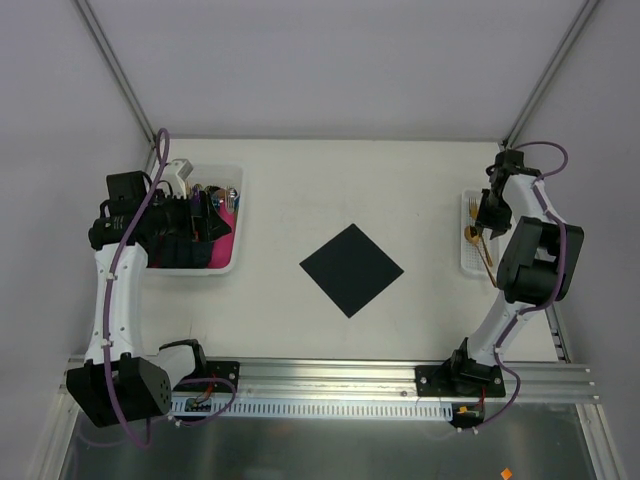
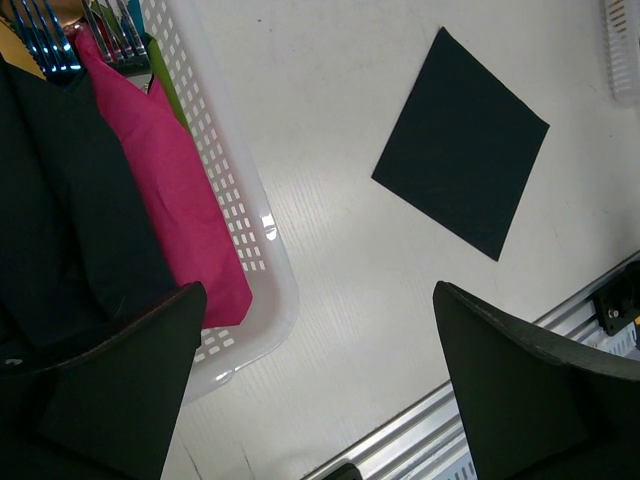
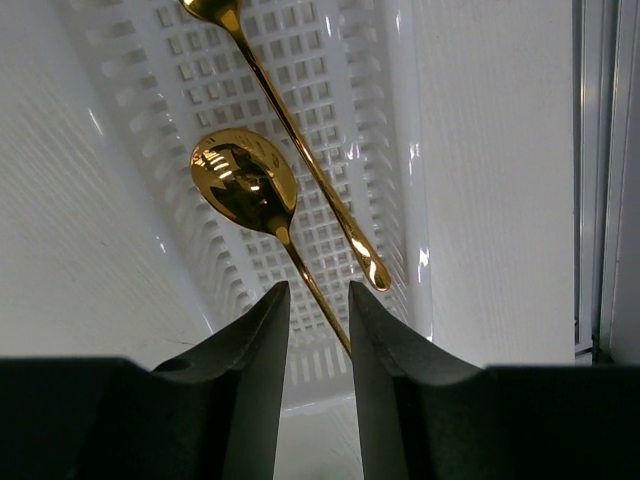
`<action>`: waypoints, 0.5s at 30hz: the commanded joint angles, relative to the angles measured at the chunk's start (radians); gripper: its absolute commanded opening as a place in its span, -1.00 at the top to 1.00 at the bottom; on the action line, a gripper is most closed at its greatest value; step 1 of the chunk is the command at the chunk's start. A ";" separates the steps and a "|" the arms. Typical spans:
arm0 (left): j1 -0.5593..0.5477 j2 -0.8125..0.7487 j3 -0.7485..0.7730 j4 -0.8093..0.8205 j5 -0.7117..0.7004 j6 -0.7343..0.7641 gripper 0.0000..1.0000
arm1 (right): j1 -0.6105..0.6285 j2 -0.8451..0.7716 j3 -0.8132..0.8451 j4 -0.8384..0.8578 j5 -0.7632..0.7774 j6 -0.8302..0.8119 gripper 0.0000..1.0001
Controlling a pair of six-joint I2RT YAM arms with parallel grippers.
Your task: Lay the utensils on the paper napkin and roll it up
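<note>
The dark navy paper napkin (image 1: pixel 351 269) lies flat at the table's middle, turned like a diamond; it also shows in the left wrist view (image 2: pixel 462 140). Two gold utensils (image 1: pixel 478 243) lie in a small white tray (image 1: pixel 466 205) at the right. In the right wrist view a gold spoon (image 3: pixel 243 180) and a second gold piece (image 3: pixel 300 140) rest in the tray (image 3: pixel 395 120). My right gripper (image 3: pixel 319 290) stands over them, its jaws narrowly apart above the spoon's handle. My left gripper (image 2: pixel 318 300) is wide open and empty over the white bin's edge.
The white bin (image 1: pixel 240 215) at the left holds a bright pink napkin (image 2: pixel 170 190), dark napkins and other cutlery (image 2: pixel 120 35). A metal rail (image 1: pixel 330 375) runs along the near edge. Walls enclose the table's back and sides.
</note>
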 commanded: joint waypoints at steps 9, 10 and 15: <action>0.040 0.010 -0.015 0.020 0.079 0.021 -0.98 | 0.076 0.078 -0.006 -0.082 0.131 -0.028 0.38; 0.040 0.010 -0.017 0.019 0.079 0.026 -0.98 | 0.076 0.081 -0.005 -0.083 0.129 -0.026 0.39; 0.051 0.014 -0.017 0.020 0.073 0.030 -0.97 | 0.076 0.105 0.004 -0.091 0.143 -0.031 0.39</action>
